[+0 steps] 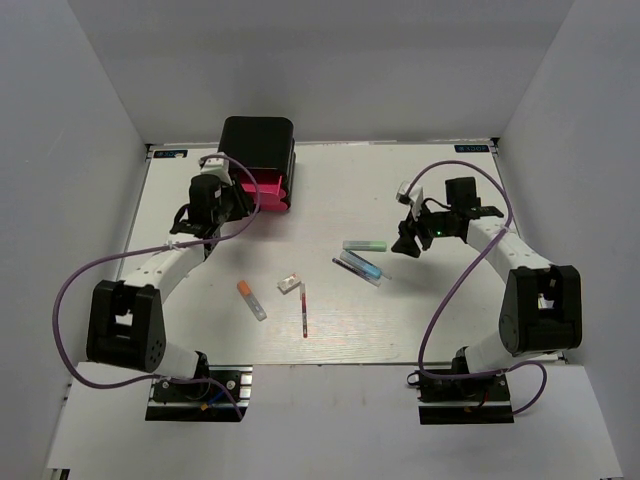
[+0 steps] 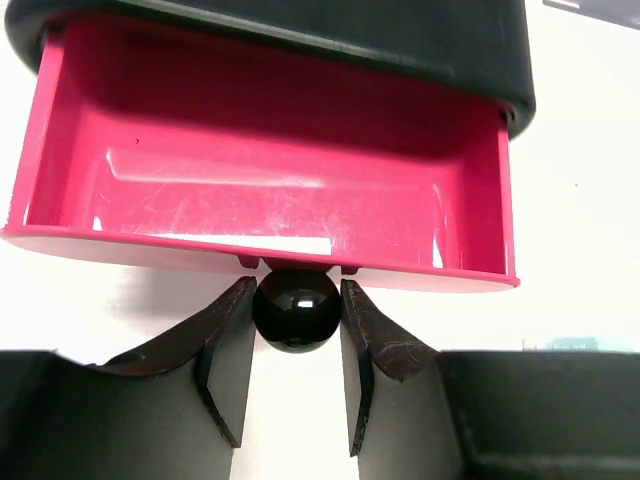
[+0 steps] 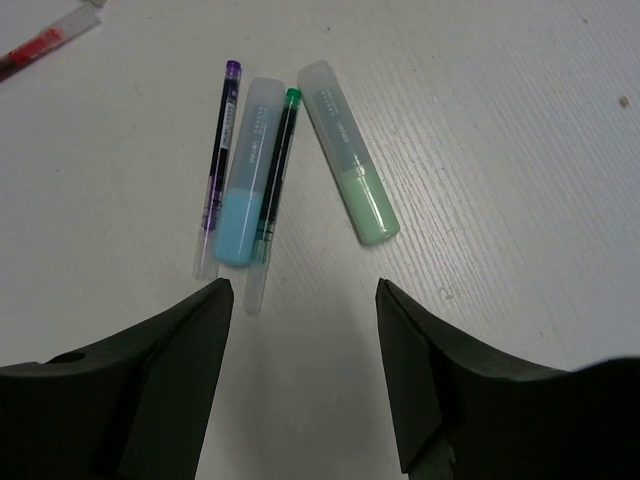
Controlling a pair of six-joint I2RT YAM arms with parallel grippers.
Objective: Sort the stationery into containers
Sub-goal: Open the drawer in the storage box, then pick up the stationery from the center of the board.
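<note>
The black box (image 1: 257, 138) stands at the back left with one pink drawer (image 1: 266, 190) pulled out; the left wrist view shows this drawer (image 2: 260, 190) empty. My left gripper (image 1: 228, 204) is shut on its black knob (image 2: 295, 308). On the table lie a pale green bar (image 1: 364, 245), a blue bar with thin pens (image 1: 360, 268), a white-pink block (image 1: 289, 282), a red pen (image 1: 303, 312) and an orange-capped marker (image 1: 251, 299). My right gripper (image 1: 408, 241) is open and empty just right of the bars. Its wrist view shows the green bar (image 3: 350, 165), blue bar (image 3: 245, 195), purple pen (image 3: 220, 150) and green pen (image 3: 275, 170) ahead of the gripper (image 3: 305, 290).
Grey walls enclose the white table (image 1: 450, 320) on three sides. The arm bases and their purple cables sit at the near edge. The end of the red pen (image 3: 35, 45) shows at the top left of the right wrist view.
</note>
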